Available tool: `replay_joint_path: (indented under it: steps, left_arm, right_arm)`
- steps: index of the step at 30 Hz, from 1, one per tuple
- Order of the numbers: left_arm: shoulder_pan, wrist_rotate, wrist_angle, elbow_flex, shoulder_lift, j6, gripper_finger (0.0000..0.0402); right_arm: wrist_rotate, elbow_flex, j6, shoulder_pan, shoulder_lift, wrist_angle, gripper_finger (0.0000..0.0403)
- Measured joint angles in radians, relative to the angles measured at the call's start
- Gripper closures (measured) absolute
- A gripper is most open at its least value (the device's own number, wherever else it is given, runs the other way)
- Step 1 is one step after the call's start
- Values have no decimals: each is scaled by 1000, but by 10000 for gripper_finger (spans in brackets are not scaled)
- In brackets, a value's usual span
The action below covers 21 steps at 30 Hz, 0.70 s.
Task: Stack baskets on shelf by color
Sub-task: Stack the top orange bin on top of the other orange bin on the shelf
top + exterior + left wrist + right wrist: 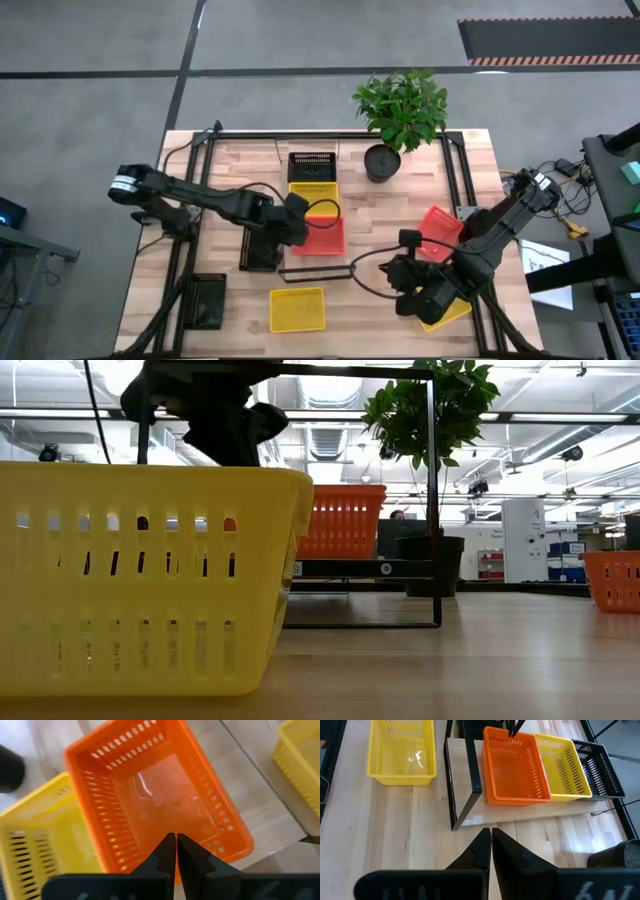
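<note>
Grey concrete floor surrounds a light wooden table (200, 165) in the high view, with a leafy potted plant (400, 110) at its upper middle edge. Down the centre of the frame runs the shelf (262, 250), its black frame showing as a thin outline, and on it three baskets sit in a row, touching: a black basket (312, 167) uppermost, a yellow basket (314, 195) in the middle, and a red basket (320, 236) lowest. The left gripper (296, 218) reaches in from the left of the frame and sits over the near rim of that red basket; in the left wrist view its fingers (165, 855) are pressed nearly together with only a thin slit between them, and whether the rim is pinched there cannot be told. A second yellow basket (297, 309) lies alone on the tabletop at lower centre. At lower right, the right gripper (412, 300) hangs above the table, its fingers closed tip to tip on nothing in the right wrist view. Beside that arm lie another red basket (440, 228), tilted, and a third yellow basket (450, 315) partly hidden under the arm. In the low view a yellow basket fills the left foreground.
</note>
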Motion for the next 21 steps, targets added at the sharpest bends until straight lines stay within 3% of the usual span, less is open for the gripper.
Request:
replay_joint_path:
  steps: [21]
  left_arm:
    - [-1, 170, -34, 0, 28, -1, 402]
  right_arm:
    - [0, 0, -2, 0, 0, 1, 394]
